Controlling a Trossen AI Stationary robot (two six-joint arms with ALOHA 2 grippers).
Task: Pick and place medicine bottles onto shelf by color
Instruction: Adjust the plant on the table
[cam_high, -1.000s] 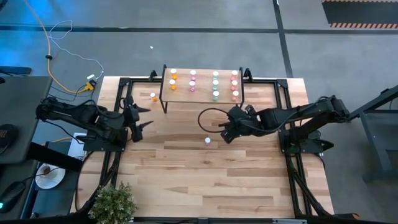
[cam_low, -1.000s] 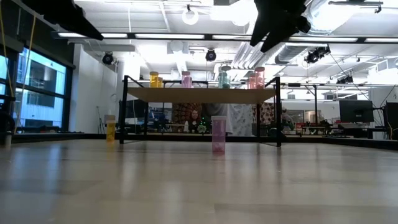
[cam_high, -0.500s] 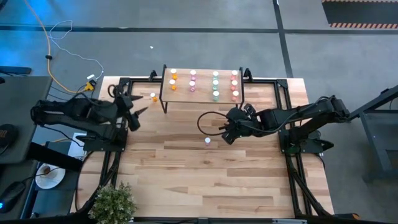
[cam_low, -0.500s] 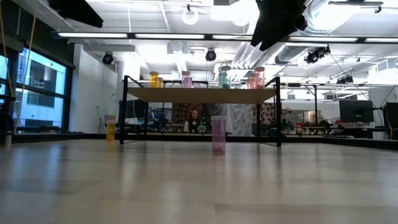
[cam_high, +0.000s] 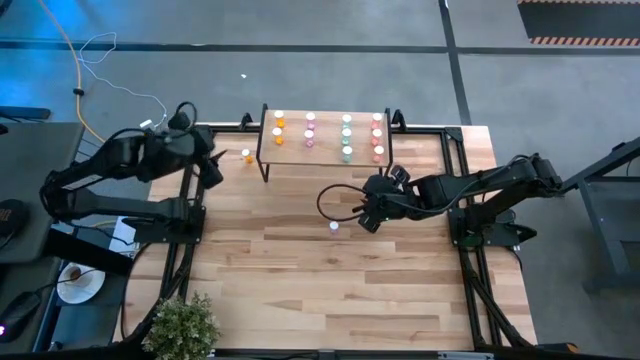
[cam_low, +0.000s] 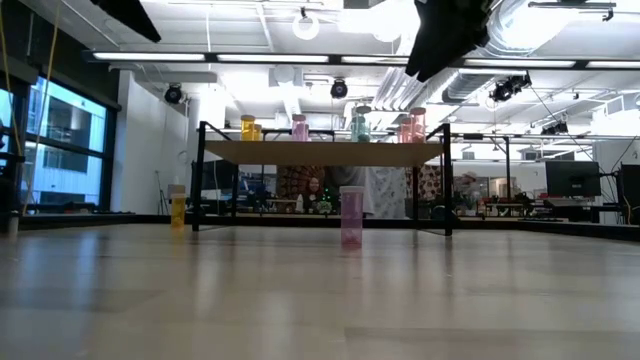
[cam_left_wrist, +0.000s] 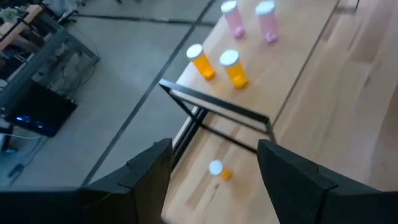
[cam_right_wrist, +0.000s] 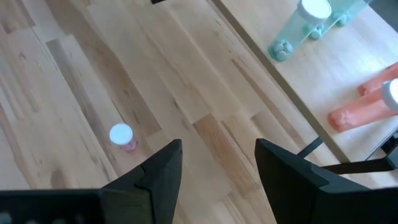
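Where pale plank table (cam_high: 300, 280) meets grey floor, shelf (cam_high: 326, 150) at back, both grippers (cam_high: 215, 165) (cam_high: 362, 215) spread, empty.

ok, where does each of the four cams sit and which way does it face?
High: overhead, straight down on the wooden tabletop; both arms show, left tool and right tool open.
Low: at tabletop height, level toward the small light-wood shelf on black legs; dark arm parts at the top.
Left wrist: looks down past its own fingers at the loose orange white-capped bottle.
Right wrist: looks down past its own fingers at the loose pink white-capped bottle.
Shared: that pink bottle also shows in the high and low views.
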